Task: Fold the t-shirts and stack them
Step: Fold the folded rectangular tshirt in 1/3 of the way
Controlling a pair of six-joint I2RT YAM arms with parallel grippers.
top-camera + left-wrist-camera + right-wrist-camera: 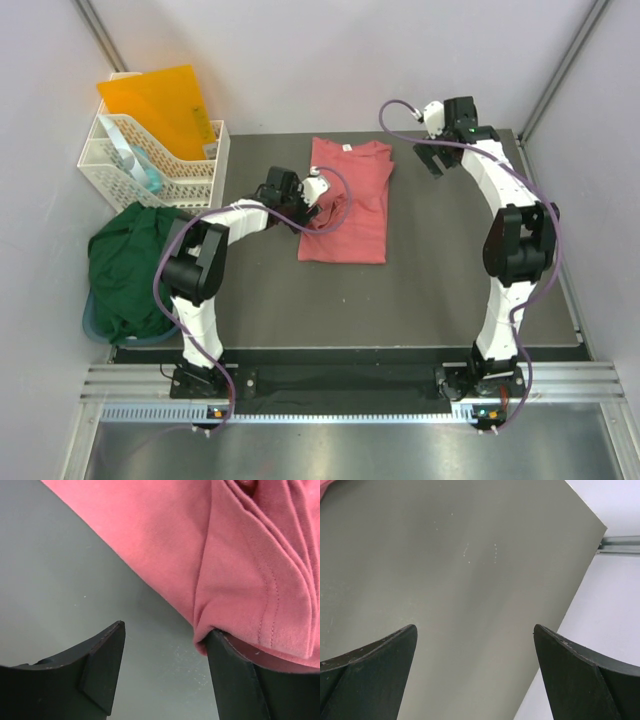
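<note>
Salmon-pink cloth, the salmon-pink t-shirt (347, 205), lies folded into a long rectangle in the middle of the grey bench (420, 290), with its neck end and small white label at the far side. The left arm rises from its base at the near edge and bends at a raised elbow. Its forearm reaches across, low over the bench, to the shirt's left edge. There the left claw (308, 208) is spread. In the left wrist view one finger (235, 680) has its tip under the stitched fold of the pink cloth, which drapes over it, while the other finger (100, 670) sits apart over bare bench, so nothing is pinched. The right arm stands tall, bends at its elbow, and stretches back and inward to the far right part of the bench. The right claw (430, 160) hangs there, spread wide over bare surface, just beside the shirt's neck end and not touching it. The dark green t-shirt (125, 265) sits in a crumpled heap at the bench's left edge, just in front of a white plastic basket (150, 170) that holds an orange folder (160, 105).
</note>
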